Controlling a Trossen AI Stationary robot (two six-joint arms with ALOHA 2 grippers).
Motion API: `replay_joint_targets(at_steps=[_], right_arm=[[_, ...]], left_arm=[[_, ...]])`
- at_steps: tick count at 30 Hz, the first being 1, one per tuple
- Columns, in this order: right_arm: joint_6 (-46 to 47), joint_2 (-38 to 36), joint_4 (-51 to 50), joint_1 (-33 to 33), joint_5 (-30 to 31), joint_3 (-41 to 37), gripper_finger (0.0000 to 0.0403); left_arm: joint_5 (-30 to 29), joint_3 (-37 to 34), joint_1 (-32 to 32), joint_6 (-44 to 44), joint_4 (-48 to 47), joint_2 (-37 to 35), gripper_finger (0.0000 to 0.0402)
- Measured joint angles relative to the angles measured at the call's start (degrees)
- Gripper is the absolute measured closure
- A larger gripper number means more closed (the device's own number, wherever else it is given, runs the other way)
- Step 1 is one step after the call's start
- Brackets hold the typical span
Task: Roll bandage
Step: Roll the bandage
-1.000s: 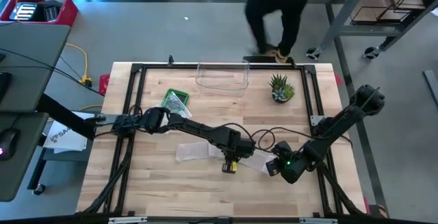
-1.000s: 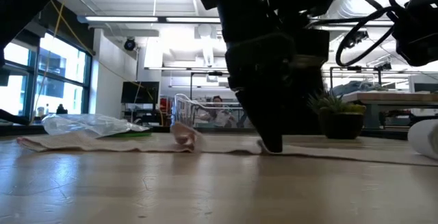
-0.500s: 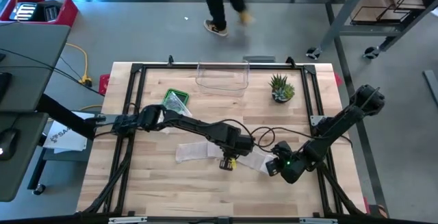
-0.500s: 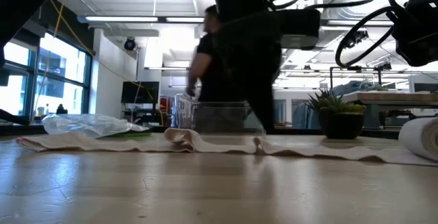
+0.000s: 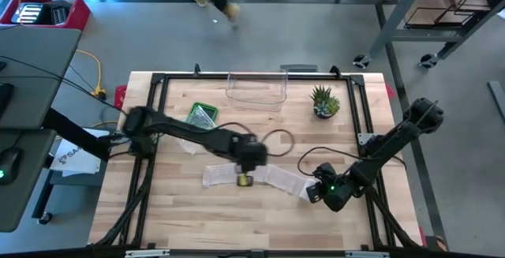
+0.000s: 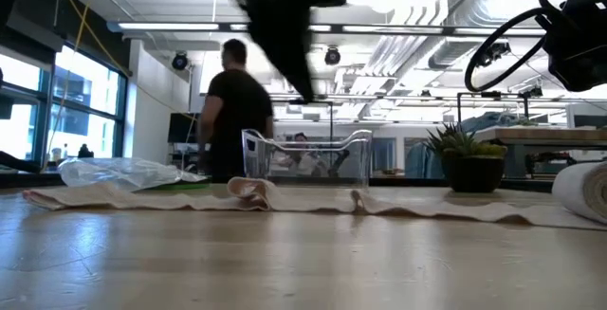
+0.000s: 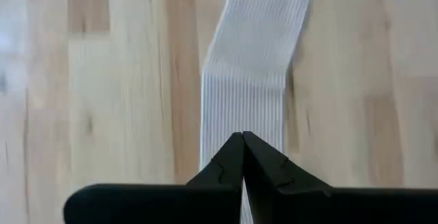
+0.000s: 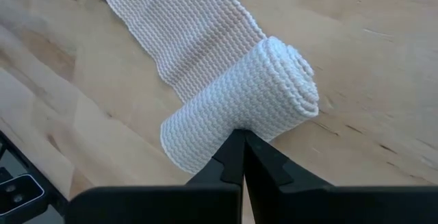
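Observation:
A white ribbed bandage (image 5: 260,176) lies unrolled across the middle of the table, wrinkled in two places (image 6: 251,192). Its right end is wound into a roll (image 8: 239,121) that rests on its side on the wood. My right gripper (image 8: 243,140) is shut, with its tips at the roll (image 5: 309,188). My left gripper (image 5: 243,181) is shut and hangs above the flat strip (image 7: 246,80) toward its left part. In the low view it (image 6: 305,96) is well clear of the cloth. My right gripper meets the roll's curved side (image 8: 233,129) about midway along its length with its shut fingertips. It comes slanting down from above. The roll lies on the table with the loose strip running away from it. Whether the tips press in I cannot tell.
A clear plastic container (image 5: 256,89) stands at the far edge, with a potted plant (image 5: 324,102) to its right. A green packet under a plastic bag (image 5: 203,116) lies at the far left. A person (image 6: 232,111) walks beyond the table.
My left gripper, which stood with its shut tips on the strip near the middle, has risen clear of it and drawn back toward the table's left, staying shut. The bandage stays flat where it lay. The person behind the table has walked on.

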Motion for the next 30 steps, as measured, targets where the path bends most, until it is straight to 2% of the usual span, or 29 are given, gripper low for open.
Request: replay_joint_targets(at_steps=[5, 10, 13, 20, 30], right_arm=[[0.00, 0.00, -0.02, 0.00, -0.22, 0.00, 0.0403], [0.40, 0.00, -0.26, 0.02, -0.47, 0.00, 0.0403], [0.47, -0.01, -0.24, 0.00, -1.67, 0.00, 0.0403], [0.64, -0.02, -0.45, -0.09, -2.86, 0.00, 0.0403], [0.66, -0.02, -0.83, -0.09, -3.95, 0.00, 0.0403]], left_arm=[[2.64, -19.35, -2.55, -11.88, 0.45, -11.14, 0.0402], [3.86, -30.15, -7.10, -19.01, 2.83, -17.98, 0.0402], [3.55, -32.35, -8.72, -23.15, 4.05, -19.08, 0.0401], [3.78, -35.44, -12.70, -24.77, 7.68, -18.83, 0.0402], [2.42, -35.46, -12.98, -24.58, 7.34, -18.61, 0.0402]])
